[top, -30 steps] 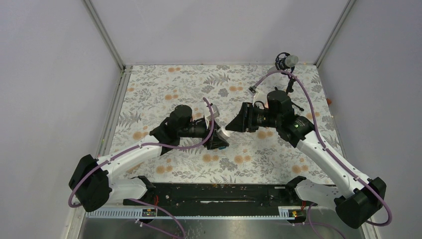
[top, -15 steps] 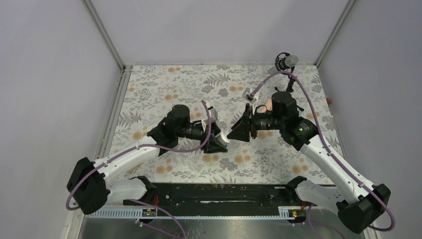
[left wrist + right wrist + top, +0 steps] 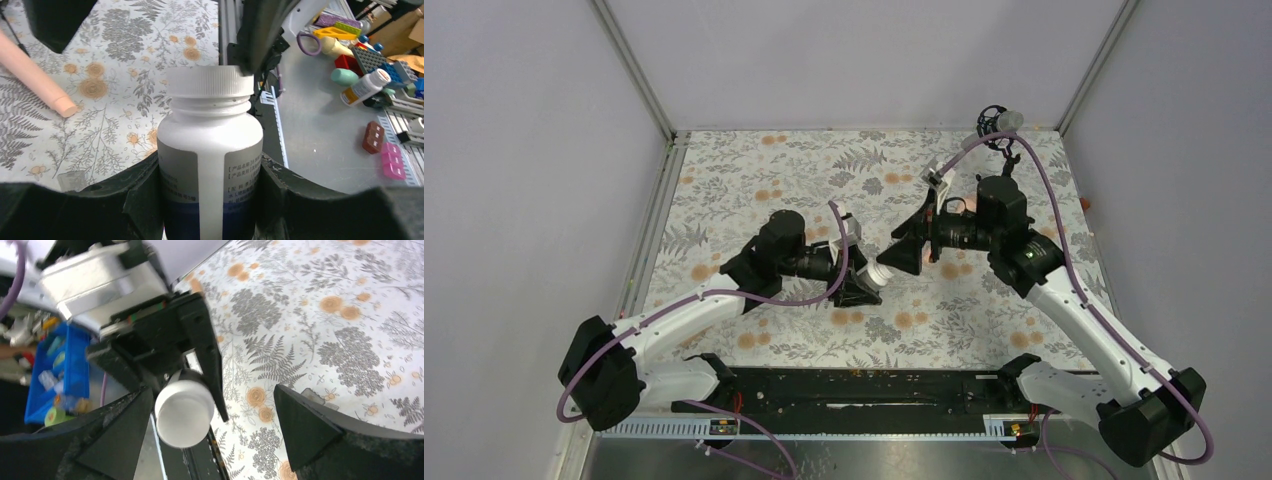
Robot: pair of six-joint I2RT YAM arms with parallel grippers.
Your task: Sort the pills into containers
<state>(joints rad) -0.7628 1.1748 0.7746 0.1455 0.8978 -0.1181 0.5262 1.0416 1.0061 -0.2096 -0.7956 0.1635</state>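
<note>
My left gripper [image 3: 862,286] is shut on a white bottle [image 3: 210,150] with a dark label, held off the floral cloth with its white cap [image 3: 209,81] pointing at the right arm. My right gripper [image 3: 904,254] stands open around that cap. In the right wrist view the cap [image 3: 183,413] lies close to the left finger, with a wide gap to the right finger [image 3: 300,425]. In the left wrist view one right finger [image 3: 260,30] touches the cap's upper right rim. A tiny greyish box [image 3: 311,395] lies on the cloth below. No pills show.
A black microphone [image 3: 1002,122] on its stand is at the back right corner. A pink rod [image 3: 35,75] lies on the cloth under the right arm. Metal frame posts and grey walls bound the table [image 3: 724,180]. Toys sit on a bench [image 3: 325,150] off the table.
The right gripper's jaws have spread wide around the bottle cap. The right arm rose slightly; the left arm holds the bottle still.
</note>
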